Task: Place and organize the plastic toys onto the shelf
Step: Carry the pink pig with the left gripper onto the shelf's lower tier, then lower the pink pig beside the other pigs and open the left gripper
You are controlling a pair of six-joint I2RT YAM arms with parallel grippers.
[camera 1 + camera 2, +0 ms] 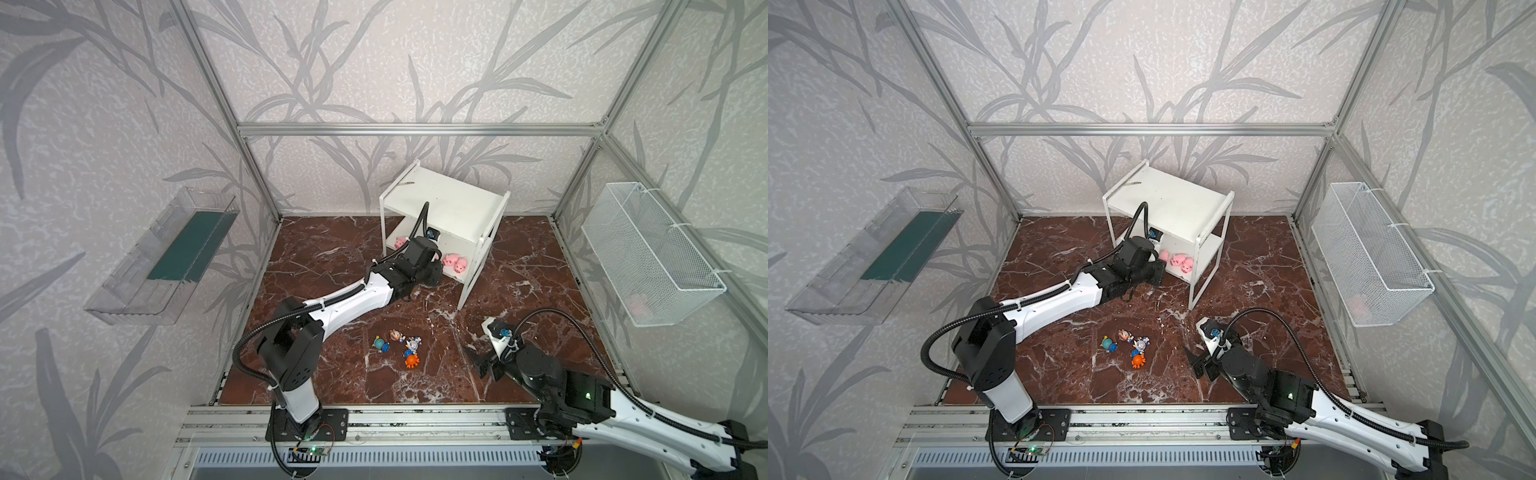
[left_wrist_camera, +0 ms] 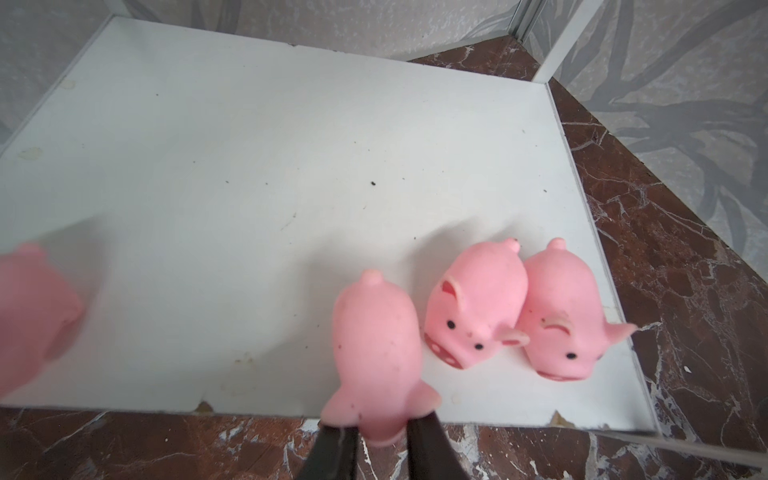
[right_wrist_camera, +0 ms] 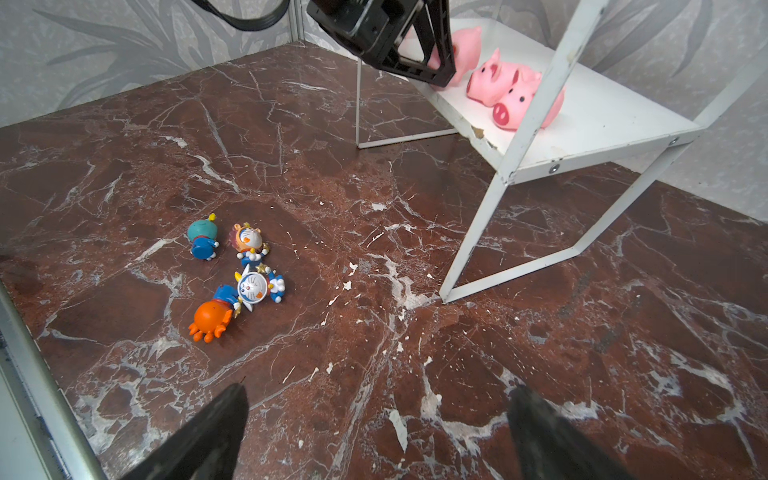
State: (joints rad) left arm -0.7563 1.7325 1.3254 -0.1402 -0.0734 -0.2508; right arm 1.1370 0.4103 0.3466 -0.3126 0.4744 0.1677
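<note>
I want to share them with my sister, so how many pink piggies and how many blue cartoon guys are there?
Pink pigs: 5 (3 on the shelf's lower board, 1 in the left gripper, 1 in the right wall basket)
Blue-white figurines: 4 (on the marble floor)
Total: 9 toys

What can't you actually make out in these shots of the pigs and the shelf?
- The held pig: its face is hidden in the left wrist view, where its snout is pinched in the left gripper. The left arm mostly covers it in both top views.
- The lone pig: blurred and cut off by the frame edge in the left wrist view.
- Whether the held pig rests on the shelf board: no view settles it.
</note>
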